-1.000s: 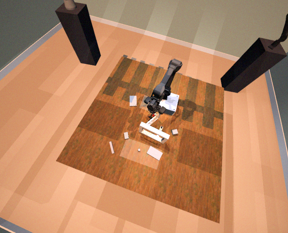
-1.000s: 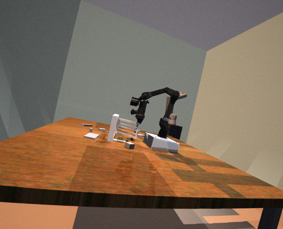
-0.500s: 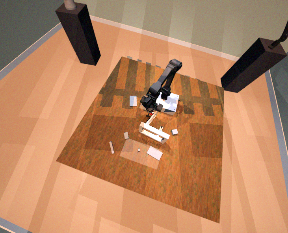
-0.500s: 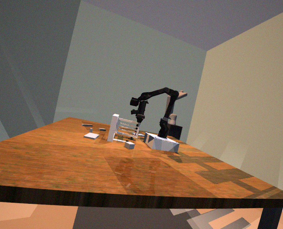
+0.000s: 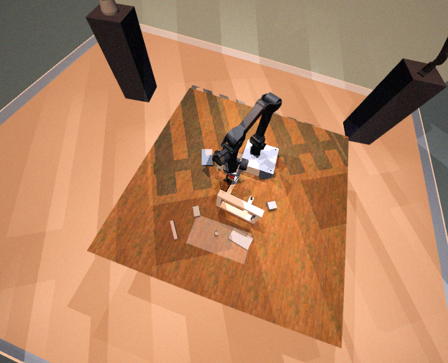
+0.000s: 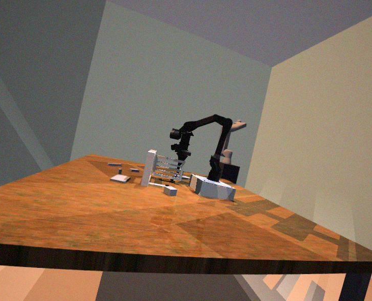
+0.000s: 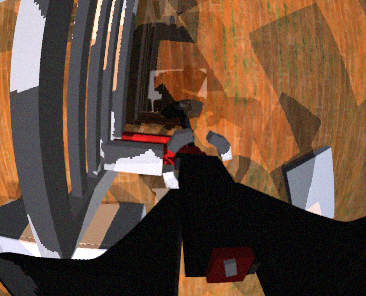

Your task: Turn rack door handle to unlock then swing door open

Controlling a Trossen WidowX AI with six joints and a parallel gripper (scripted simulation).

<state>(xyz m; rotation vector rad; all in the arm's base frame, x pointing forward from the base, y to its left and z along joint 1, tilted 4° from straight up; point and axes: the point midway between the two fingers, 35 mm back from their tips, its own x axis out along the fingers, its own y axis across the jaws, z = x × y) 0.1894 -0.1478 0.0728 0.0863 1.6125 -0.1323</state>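
The white rack frame [image 5: 238, 200] [image 6: 148, 168] stands upright on the table [image 5: 294, 265] [image 6: 82, 210]. Its slatted door [image 5: 230, 189] [image 6: 181, 173] [image 7: 53, 125] stands swung out toward the arm's base, roughly square to the frame; the exact angle is hard to tell. The upright handle, with red parts [image 5: 232, 176] [image 7: 168, 159], is at the door's free edge, mostly hidden by the fingers. My gripper [image 5: 229, 179] [image 6: 178, 168] [image 7: 204, 193] points down and is shut on the handle. The handle's exact turn cannot be made out.
A white block [image 5: 271, 205] [image 6: 170, 190] stands just right of the frame. A flat plate [image 5: 206, 158] [image 7: 313, 185] lies left of the arm. The arm's base [image 5: 265, 158] [image 6: 211, 190] is close behind the door. A slab [image 5: 240, 238] and several small pieces lie beyond the frame.
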